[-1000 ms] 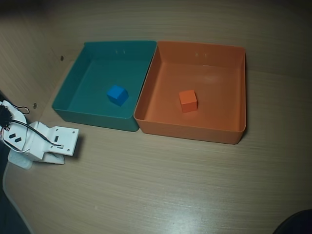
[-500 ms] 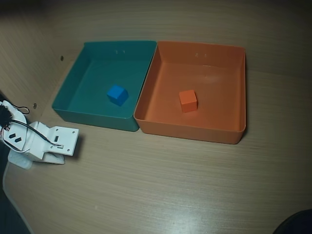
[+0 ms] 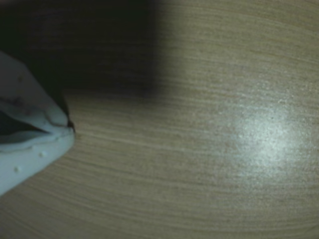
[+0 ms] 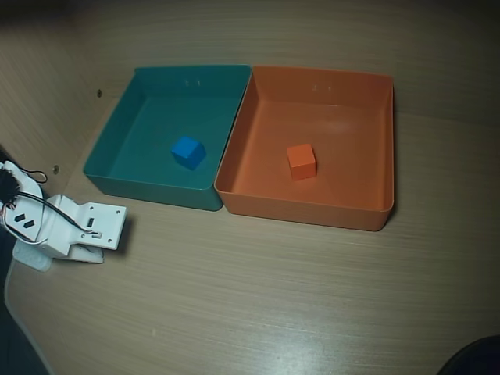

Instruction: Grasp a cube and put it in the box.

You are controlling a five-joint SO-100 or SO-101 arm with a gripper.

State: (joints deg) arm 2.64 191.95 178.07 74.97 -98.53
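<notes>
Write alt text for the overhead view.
Two shallow square trays sit side by side on a wooden table: an orange box holding a small orange cube, and to its left a teal tray holding a blue cube. The white robot arm rests at the left edge.

The wrist view is soft and blurred, with a bright glare patch on the wooden table (image 3: 264, 134) and heavy shadow upper left. The overhead view is sharper, evenly lit, with darkened corners.
</notes>
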